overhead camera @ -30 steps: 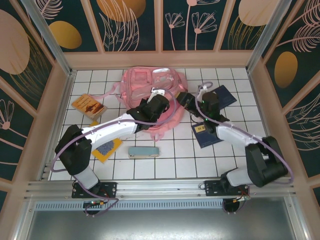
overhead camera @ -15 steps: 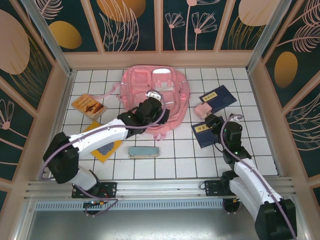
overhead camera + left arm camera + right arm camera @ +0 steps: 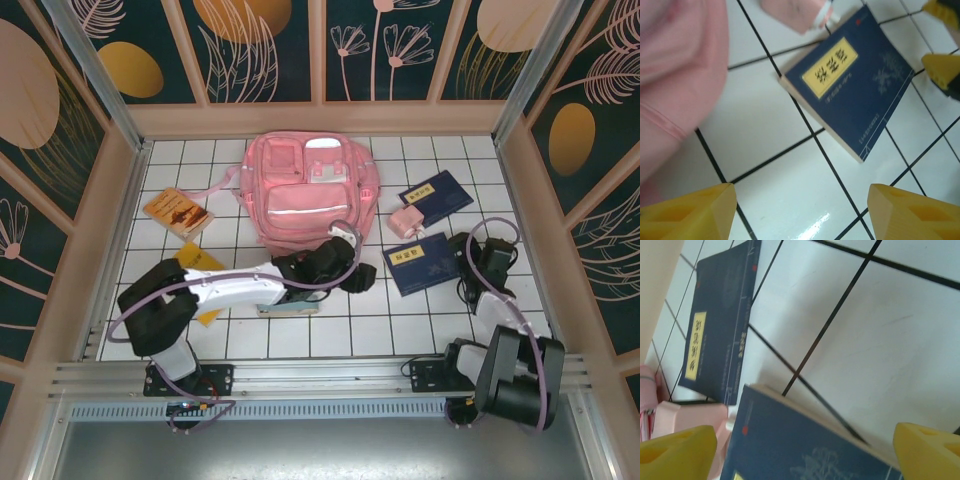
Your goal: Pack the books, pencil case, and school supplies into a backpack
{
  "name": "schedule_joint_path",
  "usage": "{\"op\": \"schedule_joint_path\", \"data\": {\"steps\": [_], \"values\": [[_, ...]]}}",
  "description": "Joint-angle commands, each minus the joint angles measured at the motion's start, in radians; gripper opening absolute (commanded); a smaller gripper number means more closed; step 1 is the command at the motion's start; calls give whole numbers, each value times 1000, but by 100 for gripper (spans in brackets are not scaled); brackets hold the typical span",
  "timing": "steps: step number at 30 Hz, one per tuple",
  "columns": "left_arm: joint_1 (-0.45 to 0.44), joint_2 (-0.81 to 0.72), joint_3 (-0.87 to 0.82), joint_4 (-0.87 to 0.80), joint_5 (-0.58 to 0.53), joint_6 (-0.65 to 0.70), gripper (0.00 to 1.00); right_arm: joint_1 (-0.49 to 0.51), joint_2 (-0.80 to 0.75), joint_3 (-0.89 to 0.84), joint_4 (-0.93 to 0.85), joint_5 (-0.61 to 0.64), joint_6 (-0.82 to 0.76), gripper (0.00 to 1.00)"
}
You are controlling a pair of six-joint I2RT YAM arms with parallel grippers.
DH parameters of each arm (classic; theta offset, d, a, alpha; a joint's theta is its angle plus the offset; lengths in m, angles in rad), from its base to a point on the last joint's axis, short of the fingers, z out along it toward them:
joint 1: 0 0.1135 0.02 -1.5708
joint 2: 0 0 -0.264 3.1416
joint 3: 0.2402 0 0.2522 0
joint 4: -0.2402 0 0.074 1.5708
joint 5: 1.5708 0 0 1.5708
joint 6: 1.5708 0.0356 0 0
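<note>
- The backpack [image 3: 310,190] lies flat on the tiled table at the back centre, front pockets up. It is pink fabric with a pale shiny strip across its middle and looks slack and flat. I can't tell whether its main compartment is unzipped.
- As far as I can see nothing is packed: every loose item lies on the tiles outside the bag, so the whole job looks left to do.
- The small pink item [image 3: 407,220] sits just right of the backpack, squarish and hard-looking.
- One navy book [image 3: 437,195] with a yellow label strip lies beyond that pink item, further right of the backpack.
- The second navy book [image 3: 423,262] lies to the backpack's front right; from the left wrist it [image 3: 850,82] reads as thin and flat.
- The pale teal pencil case [image 3: 285,308] lies in front of the backpack, partly under the left arm.
- The orange book [image 3: 178,212] lies left of the backpack, and the yellow book [image 3: 198,262] to its front left, half covered by that arm.
- The left gripper [image 3: 801,192] hangs just off the backpack's front right corner, claw spread wide over bare tile, holding nothing.
- The right gripper [image 3: 805,432] hangs well right of the backpack near the navy books, claw also spread and empty.
</note>
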Motion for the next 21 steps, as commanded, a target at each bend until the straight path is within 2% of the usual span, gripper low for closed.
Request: {"op": "schedule_joint_path", "data": {"steps": [1,2,6,10,13,17,21], "values": [[3,64,20,88,57,-59,71,-32,84,68,81,-63,-49,95],[2,80,24,91,63,-61,71,-38,110,78,92,-73,-53,99],[2,116,21,111,88,-74,72,-57,232,117,128,-122,-60,99],[2,132,39,73,64,-63,72,-56,292,103,146,-193,-58,99],[2,132,53,38,27,-41,73,-29,280,74,138,-197,-60,99],[3,121,85,-44,-74,0,75,35,234,42,86,-195,-65,99],[3,116,102,-73,-102,12,75,80,141,-31,53,-196,-42,99]]}}
